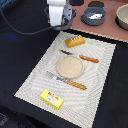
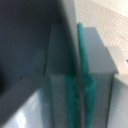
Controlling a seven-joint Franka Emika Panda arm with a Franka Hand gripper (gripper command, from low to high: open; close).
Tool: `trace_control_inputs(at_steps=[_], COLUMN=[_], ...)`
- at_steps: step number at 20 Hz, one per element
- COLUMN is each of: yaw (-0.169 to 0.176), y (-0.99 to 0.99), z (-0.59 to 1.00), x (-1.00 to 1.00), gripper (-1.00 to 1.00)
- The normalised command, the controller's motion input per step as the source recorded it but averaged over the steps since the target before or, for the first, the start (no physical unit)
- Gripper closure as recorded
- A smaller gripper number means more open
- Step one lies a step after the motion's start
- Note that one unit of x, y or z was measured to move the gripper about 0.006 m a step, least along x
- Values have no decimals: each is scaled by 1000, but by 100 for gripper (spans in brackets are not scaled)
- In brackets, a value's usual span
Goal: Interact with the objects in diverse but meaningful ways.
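**A:** Where is everything lying?

**B:** In the exterior view a pale woven placemat [image 1: 35, 82] covers the dark counter [image 1: 17, 55]. At its centre sits the beige plate [image 1: 69, 66]. An orange-handled knife [image 1: 80, 56] lies just beside the plate toward the upper right, and an orange-handled fork [image 1: 66, 80] lies just below it. The orange bread loaf [image 1: 75, 40] is near the mat's upper edge, and the yellow packet [image 1: 52, 98] is at the lower centre of the frame.

**A:** Any writing on that packet?

**B:** There is a red mark on it, but it is too blurred to read.

**A:** And the pots?

**B:** A grey saucepan [image 1: 93, 16] stands at the upper right, on a brown board [image 1: 107, 31], with something white inside. A larger beige pot [image 1: 123, 17] is cut off by the right edge.

**A:** What about the arm?

**B:** The white gripper [image 1: 59, 19] hangs at the top centre, above the loaf and apart from it. The jaws are closed; the wrist view is only a grey and teal blur.
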Motion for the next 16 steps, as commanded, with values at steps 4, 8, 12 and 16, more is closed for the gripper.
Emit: trace_control_inputs(at_steps=[4, 8, 12, 16], yaw=[0, 0, 0, 0], y=[-929, -909, -865, -873], z=[0, 0, -84, -90], x=[-41, -106, -204, -178], gripper=[100, 100, 100, 100])
